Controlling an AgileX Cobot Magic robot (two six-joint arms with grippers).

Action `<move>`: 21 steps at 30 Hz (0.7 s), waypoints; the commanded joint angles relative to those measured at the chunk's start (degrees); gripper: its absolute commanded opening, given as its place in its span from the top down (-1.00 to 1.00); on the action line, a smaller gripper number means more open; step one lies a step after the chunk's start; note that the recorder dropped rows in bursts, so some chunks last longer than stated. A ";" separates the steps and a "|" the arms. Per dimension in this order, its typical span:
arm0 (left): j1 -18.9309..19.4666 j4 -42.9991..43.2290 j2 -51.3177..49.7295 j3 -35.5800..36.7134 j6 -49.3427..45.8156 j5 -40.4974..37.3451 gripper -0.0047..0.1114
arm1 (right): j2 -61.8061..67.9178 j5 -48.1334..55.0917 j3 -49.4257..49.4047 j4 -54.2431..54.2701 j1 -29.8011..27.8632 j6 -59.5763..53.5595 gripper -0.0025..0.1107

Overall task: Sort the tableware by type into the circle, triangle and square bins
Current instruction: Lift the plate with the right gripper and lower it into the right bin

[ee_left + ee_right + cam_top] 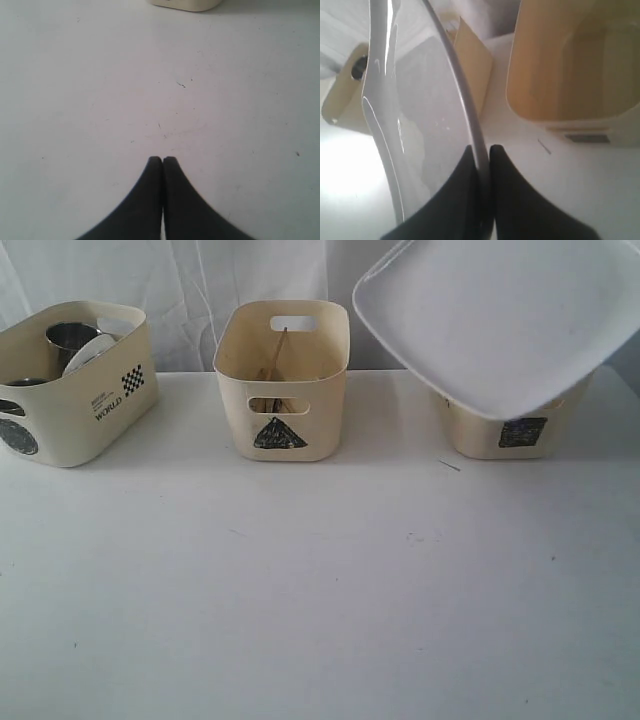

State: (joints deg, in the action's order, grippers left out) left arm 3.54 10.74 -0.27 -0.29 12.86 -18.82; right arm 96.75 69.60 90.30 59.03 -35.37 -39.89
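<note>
A large white rounded-square plate (500, 315) hangs tilted in the air over the square bin (515, 430) at the right. My right gripper (482, 148) is shut on the plate's rim (465, 105); the gripper itself does not show in the exterior view. The triangle bin (282, 380) in the middle holds wooden chopsticks (275, 358). The left bin (72, 380) holds a steel mug (70, 338) and a white bowl (92, 350). My left gripper (162, 159) is shut and empty above the bare white table (150, 90).
A white curtain (180, 290) hangs behind the bins. The square bin's inside (590, 65) looks empty in the right wrist view. A cream bin's edge (185, 4) shows at the far border of the left wrist view.
</note>
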 commanded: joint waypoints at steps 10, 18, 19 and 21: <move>-0.34 0.09 0.27 0.29 0.30 -1.72 0.92 | 10.38 -23.68 16.44 3.62 0.06 5.54 0.96; -0.34 0.09 0.27 0.29 0.30 -1.72 0.92 | 11.88 -34.89 19.56 -10.75 6.12 3.94 0.96; -0.34 0.09 0.27 0.29 0.30 -1.72 0.92 | 11.88 -36.24 19.56 -12.64 7.17 3.94 0.96; -0.34 0.09 0.27 0.29 0.30 -1.72 0.92 | 11.99 -39.50 19.56 -19.32 10.14 4.10 0.96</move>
State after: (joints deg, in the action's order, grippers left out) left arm 3.54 10.74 -0.27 -0.29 12.86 -18.82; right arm 109.33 34.62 109.07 43.06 -27.49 -35.75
